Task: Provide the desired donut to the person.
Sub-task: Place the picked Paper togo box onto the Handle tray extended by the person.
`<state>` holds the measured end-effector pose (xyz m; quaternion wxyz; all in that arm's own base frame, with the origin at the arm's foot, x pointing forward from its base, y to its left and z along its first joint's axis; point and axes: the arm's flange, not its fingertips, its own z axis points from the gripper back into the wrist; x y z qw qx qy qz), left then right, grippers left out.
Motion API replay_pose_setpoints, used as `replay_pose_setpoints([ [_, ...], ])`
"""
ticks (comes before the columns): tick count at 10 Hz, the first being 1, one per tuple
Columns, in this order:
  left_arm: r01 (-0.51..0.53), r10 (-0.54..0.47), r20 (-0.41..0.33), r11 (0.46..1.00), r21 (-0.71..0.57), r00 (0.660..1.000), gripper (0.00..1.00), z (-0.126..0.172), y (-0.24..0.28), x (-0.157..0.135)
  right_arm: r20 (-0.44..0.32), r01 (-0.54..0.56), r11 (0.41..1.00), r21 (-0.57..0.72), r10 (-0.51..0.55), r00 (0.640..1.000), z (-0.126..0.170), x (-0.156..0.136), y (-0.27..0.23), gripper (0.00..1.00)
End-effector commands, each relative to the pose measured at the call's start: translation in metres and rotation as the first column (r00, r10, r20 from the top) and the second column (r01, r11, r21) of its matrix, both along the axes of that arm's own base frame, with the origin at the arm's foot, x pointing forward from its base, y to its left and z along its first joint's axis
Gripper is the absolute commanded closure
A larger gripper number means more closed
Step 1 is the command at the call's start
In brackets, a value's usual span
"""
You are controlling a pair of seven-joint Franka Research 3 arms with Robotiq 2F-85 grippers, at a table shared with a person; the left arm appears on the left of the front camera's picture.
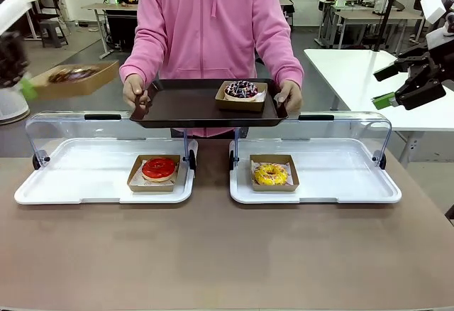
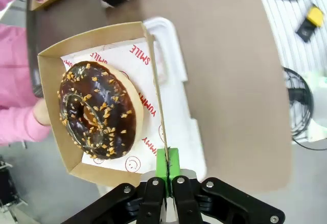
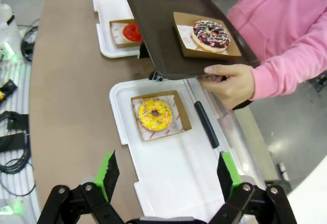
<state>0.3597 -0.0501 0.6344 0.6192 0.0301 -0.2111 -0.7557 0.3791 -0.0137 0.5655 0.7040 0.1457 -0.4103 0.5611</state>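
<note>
Closest to me on the counter (image 1: 213,254) are two white display trays with their clear lids swung back: the left tray (image 1: 42,192) carries a red-glazed donut (image 1: 158,168) in its cardboard boat, the right tray (image 1: 355,190) a yellow sprinkled donut (image 1: 270,175), both left exposed so I can reach in from above. My left gripper (image 2: 167,169) is clenched on the rim of a cardboard boat (image 2: 48,75) holding a chocolate donut with orange crumbs (image 2: 97,111); pinching the wall keeps the pads off the glaze, and I have it held high at the far left, beside the person (image 1: 213,20), which I judge is the one asked for. The person holds a dark serving tray (image 1: 177,105) level in both hands just beyond the lids, with a chocolate sprinkled donut (image 1: 241,89) already on its right half, leaving the left half free as a landing spot. My right gripper (image 3: 166,169) hangs released, fingers spread, raised at the far right out of the way.
</note>
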Motion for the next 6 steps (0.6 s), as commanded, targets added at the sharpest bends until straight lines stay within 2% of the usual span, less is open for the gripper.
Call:
replay_pose_setpoints([
  [1, -0.049, 0.049, 0.02, 0.999, -0.01, 0.999, 0.99, 0.008, -0.032, 0.036, 0.0, -0.009, 1.0, 0.0, 0.009, 1.0, -0.002, 0.0, 0.0, 0.0],
  [3, -0.067, 0.067, 0.028, 0.998, -0.017, 0.997, 0.99, -0.004, -0.077, 0.072, 0.0, -0.009, 1.0, 0.0, 0.009, 1.0, -0.002, 0.0, 0.0, 0.0],
  [4, -0.048, 0.048, -0.007, 0.998, -0.04, 0.999, 0.99, -0.012, -0.09, 0.087, 0.0, -0.009, 1.0, 0.0, 0.009, 1.0, -0.002, 0.0, 0.0, 0.0],
  [6, -0.051, 0.05, -0.017, 0.998, -0.044, 0.999, 0.99, -0.029, -0.126, 0.119, 0.0, -0.009, 1.0, 0.0, 0.009, 1.0, -0.002, 0.0, 0.0, 0.0],
])
